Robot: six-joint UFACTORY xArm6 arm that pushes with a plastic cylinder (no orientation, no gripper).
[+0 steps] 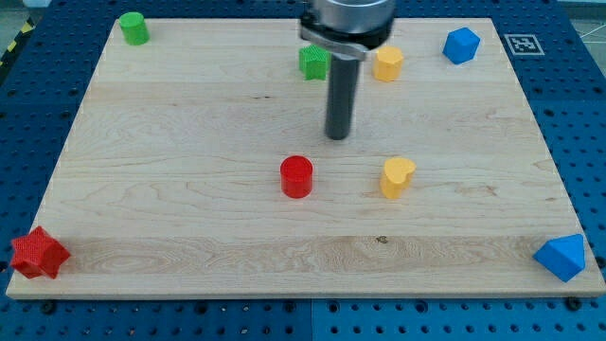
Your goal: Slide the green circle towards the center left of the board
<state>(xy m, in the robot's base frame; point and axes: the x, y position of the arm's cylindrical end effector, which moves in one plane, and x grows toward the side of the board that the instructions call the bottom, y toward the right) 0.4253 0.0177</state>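
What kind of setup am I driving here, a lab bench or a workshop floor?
Likely a lab bench: a wooden board of small coloured blocks sits on a blue perforated table, with a printed marker tag beside it.

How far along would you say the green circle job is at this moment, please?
Nothing looks done: the green circle sits in the board's top-left corner, not at the centre left. In hand: my tip is mid-board, above and right of the red circle, far from the green circle. Left: reach that block and push it toward the view's bottom along the left edge.
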